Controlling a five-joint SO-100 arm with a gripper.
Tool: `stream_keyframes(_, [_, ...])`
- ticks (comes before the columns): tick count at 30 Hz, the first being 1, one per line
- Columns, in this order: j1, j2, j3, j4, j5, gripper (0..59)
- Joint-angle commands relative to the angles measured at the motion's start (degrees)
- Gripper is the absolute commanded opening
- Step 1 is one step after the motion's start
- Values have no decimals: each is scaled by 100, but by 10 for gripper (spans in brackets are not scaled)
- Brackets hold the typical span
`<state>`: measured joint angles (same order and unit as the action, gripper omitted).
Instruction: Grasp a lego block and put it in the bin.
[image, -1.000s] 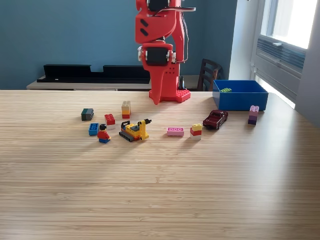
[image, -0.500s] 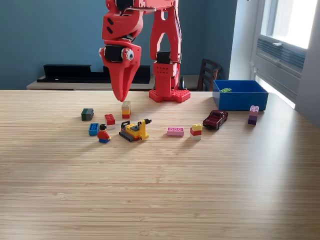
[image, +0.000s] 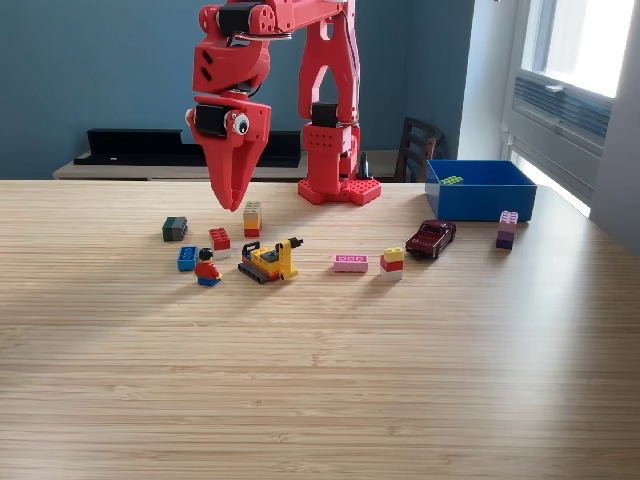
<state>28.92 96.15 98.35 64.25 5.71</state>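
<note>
My red gripper (image: 231, 203) hangs point-down over the table's left half in the exterior view, jaws together with nothing held. Its tip is just above and left of a tan-and-red block stack (image: 252, 219). Below it lie a red block (image: 219, 238), a blue block (image: 187, 258) and a dark green block (image: 175, 228). A pink flat block (image: 350, 263) and a yellow-red-white stack (image: 392, 263) sit mid-table. The blue bin (image: 480, 190) stands at the back right with a green piece (image: 452, 180) inside.
A minifigure (image: 207, 267) and a yellow toy digger (image: 270, 261) stand near the blocks. A dark red toy car (image: 431, 238) and a purple block stack (image: 507, 229) sit by the bin. The arm's red base (image: 338, 188) is at the back centre.
The arm has swung from upright over its base out to the exterior view's left, and the gripper has come down over the block cluster, shifting slightly left in the last half second.
</note>
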Motion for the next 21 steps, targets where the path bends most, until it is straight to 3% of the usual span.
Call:
stream_keyframes(1, [53,466,-97,-62,18,1])
stream_keyframes(21, [501,439,79,-44,571,1])
